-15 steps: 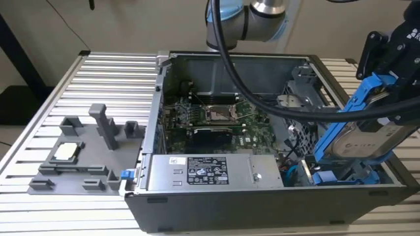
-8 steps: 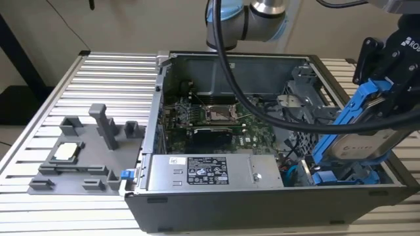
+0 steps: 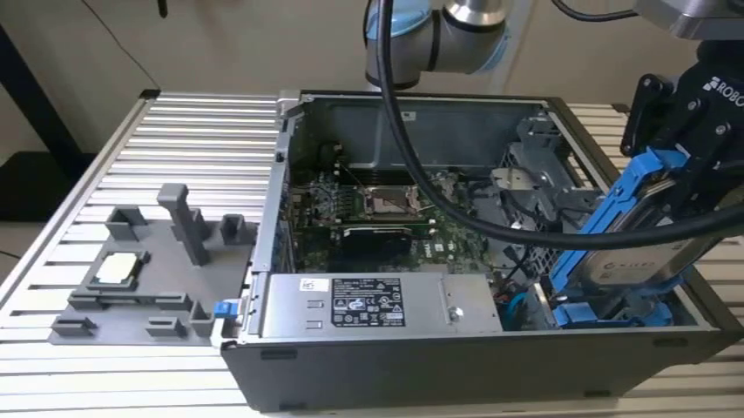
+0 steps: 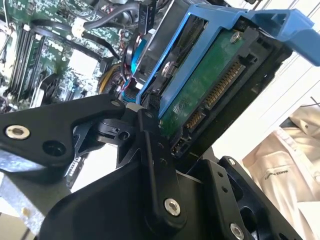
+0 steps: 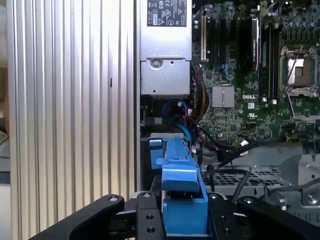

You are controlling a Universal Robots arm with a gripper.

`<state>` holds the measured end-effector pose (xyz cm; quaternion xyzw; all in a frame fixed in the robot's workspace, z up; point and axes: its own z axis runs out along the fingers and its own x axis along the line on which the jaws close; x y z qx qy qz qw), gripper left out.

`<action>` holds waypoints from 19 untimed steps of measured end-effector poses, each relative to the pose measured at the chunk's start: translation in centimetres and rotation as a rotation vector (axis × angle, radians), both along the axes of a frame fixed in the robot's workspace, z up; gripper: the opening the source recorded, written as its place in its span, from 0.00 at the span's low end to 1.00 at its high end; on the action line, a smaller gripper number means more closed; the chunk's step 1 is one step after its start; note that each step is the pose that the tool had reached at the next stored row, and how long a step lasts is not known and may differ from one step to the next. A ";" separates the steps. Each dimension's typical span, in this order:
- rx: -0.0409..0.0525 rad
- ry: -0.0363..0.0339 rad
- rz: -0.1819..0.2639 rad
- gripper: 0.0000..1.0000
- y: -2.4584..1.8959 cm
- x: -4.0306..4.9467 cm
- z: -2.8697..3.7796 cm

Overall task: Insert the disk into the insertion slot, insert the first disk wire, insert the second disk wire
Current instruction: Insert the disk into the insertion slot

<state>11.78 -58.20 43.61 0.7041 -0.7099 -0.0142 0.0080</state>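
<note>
Clearly, the claw (image 5: 182, 216) is clamped on the blue frame of the disk (image 3: 633, 257), holding it over the open computer case (image 3: 465, 370) at the exterior view's right. The disk's long axis slopes steeply, its lower end near the blue-trimmed insertion slot (image 3: 611, 312) and its connector edge up by the claw. A white printed label (image 3: 366, 301) sits on the power supply (image 3: 291, 306), on the case's near side.
</note>
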 end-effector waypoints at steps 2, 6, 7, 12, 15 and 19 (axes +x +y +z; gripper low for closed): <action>0.0024 0.0000 0.000 0.33 0.03 0.01 -0.27; 0.0079 0.0000 0.001 0.33 0.06 0.13 -0.80; 0.0090 0.0000 0.001 0.33 0.07 0.18 -0.94; 0.0135 0.0000 0.001 0.33 0.09 0.47 -1.66; 0.0174 0.0000 0.001 0.33 0.10 0.54 -2.12; 0.0232 -0.0001 0.001 0.33 0.11 0.61 -2.79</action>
